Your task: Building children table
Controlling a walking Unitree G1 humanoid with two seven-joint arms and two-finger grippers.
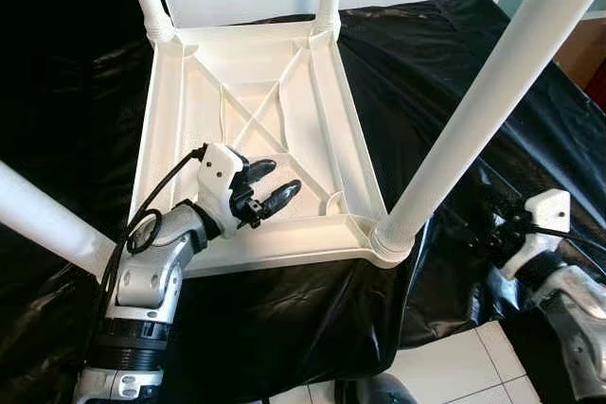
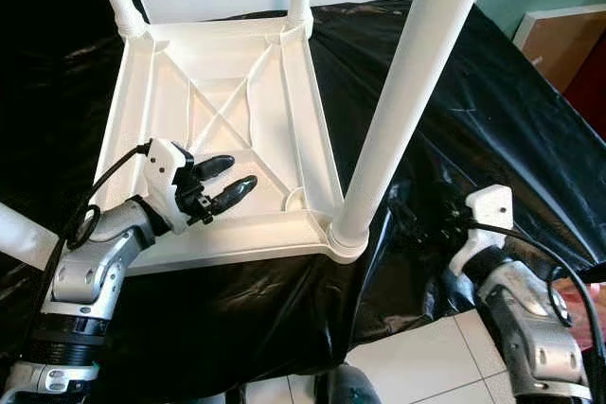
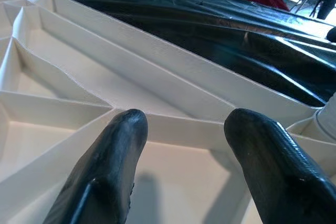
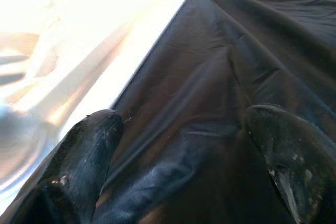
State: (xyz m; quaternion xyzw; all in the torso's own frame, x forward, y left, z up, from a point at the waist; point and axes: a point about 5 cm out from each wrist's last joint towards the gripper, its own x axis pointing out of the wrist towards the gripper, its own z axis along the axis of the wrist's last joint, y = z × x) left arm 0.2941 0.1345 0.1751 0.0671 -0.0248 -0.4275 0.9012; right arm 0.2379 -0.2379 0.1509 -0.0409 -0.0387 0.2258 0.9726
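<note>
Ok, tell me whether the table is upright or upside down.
Upside down: the table shows its ribbed underside, and its legs point up.

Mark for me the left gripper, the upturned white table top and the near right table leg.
left gripper [image 1: 276, 186], left eye view, between its open fingertips.
upturned white table top [image 1: 254, 118], left eye view, crossing of its underside ribs.
near right table leg [image 1: 483, 106], left eye view, middle of the tube.

All four white legs [image 1: 492, 92] run off the picture's edges, at 9, 12 and 1 o'clock. The right tool [image 2: 431, 219] blends into black sheet [image 2: 492, 101], barely distinguishable.
</note>
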